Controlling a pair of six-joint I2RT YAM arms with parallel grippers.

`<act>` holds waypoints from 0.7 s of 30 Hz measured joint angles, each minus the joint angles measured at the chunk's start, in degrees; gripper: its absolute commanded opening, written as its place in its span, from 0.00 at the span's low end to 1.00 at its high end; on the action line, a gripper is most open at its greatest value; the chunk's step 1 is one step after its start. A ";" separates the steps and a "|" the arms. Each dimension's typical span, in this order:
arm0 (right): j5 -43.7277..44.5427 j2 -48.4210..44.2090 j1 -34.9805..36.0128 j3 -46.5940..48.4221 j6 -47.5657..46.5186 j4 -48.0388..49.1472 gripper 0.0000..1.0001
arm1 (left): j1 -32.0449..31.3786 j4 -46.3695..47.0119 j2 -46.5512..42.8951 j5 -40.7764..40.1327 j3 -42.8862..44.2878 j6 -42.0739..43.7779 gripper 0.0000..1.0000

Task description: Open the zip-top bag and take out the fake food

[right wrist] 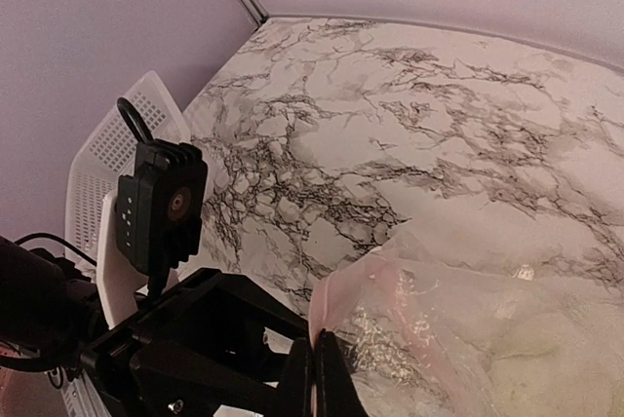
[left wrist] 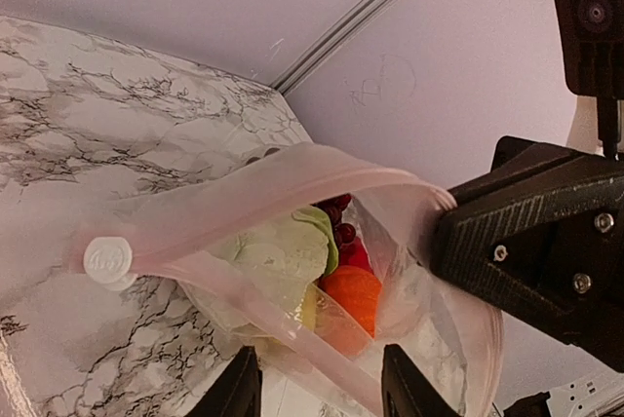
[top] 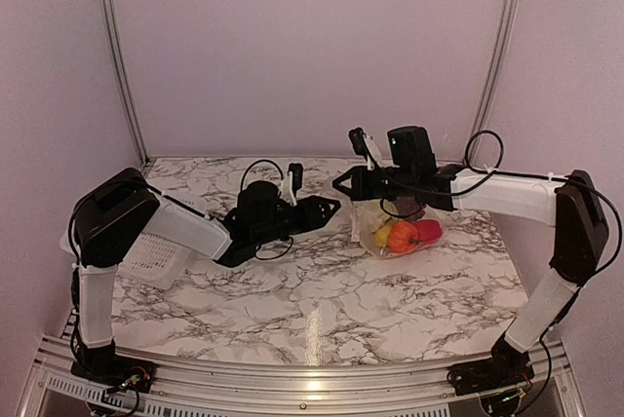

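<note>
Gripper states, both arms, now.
The left gripper is open, astride one lip of the zip-top bag.
The right gripper is shut on the zip-top bag.

The right gripper (right wrist: 316, 378) is pinching the rim of the zip-top bag (right wrist: 458, 324) (clear, crinkled) with its jaws closed. The left arm's wrist camera (right wrist: 161, 208) is hovering beside it, and a white mesh basket (right wrist: 102, 159) is lying at the tabletop's (right wrist: 390, 115) left edge.
</note>
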 measured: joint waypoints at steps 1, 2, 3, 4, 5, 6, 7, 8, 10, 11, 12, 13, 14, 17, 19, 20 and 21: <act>-0.09 -0.37 0.00 -0.44 0.00 0.17 0.00 | -0.02 0.39 1.09 0.00 1.14 -0.39 0.43; -0.11 -0.50 -0.02 -0.57 0.00 0.20 0.00 | -0.02 0.68 2.10 0.04 2.12 -0.70 0.42; -0.15 -0.72 -0.07 -0.87 0.00 0.33 0.00 | -0.02 0.79 3.13 0.07 3.15 -1.03 0.42; -0.22 -0.92 -0.17 -1.16 0.00 0.48 0.00 | -0.02 0.74 4.20 0.07 4.09 -1.33 0.42; -0.26 -1.09 -0.31 -1.40 0.00 0.61 0.00 | 0.00 0.68 5.09 0.09 4.96 -1.46 0.42; -0.33 -1.36 -0.37 -1.75 0.02 0.74 0.00 | -0.02 0.57 6.29 0.07 6.23 -1.62 0.42; -0.37 -1.66 -0.50 -2.10 0.02 0.87 0.00 | -0.02 0.46 7.50 0.04 7.56 -1.70 0.42; -0.44 -1.92 -0.61 -2.34 0.02 1.01 0.00 | -0.02 0.15 8.55 0.02 8.70 -1.79 0.42; -0.68 -2.45 -0.87 -2.69 0.02 1.14 0.00 | -0.02 -0.13 9.94 0.00 10.32 -1.97 0.42; -0.74 -2.64 -0.98 -2.78 0.02 1.16 0.00 | -0.02 -0.33 10.58 0.00 11.17 -2.03 0.42; -0.92 -2.82 -1.16 -2.78 0.02 1.18 0.00 | -0.02 -0.63 11.17 -0.02 11.93 -2.05 0.42; -1.05 -2.95 -1.29 -2.80 0.02 1.22 0.00 | -0.02 -0.92 11.67 -0.04 12.70 -2.12 0.41; -1.14 -3.08 -1.36 -2.86 0.02 1.25 0.00 | -0.02 -1.20 12.07 -0.07 13.29 -2.25 0.40; -1.46 -3.48 -1.57 -3.41 0.02 1.49 0.00 | -0.02 -2.45 13.60 -0.07 16.44 -2.67 0.29; -1.62 -3.61 -1.64 -3.54 0.02 1.49 0.00 | -0.02 -2.64 14.32 -0.11 17.73 -2.97 0.18; -1.64 -3.67 -1.68 -3.54 0.02 1.49 0.00 | -0.02 -2.82 14.53 -0.09 18.08 -3.04 0.12; -1.68 -3.72 -1.73 -3.58 0.02 1.49 0.00 | -0.02 -2.91 14.58 -0.07 18.08 -3.15 0.07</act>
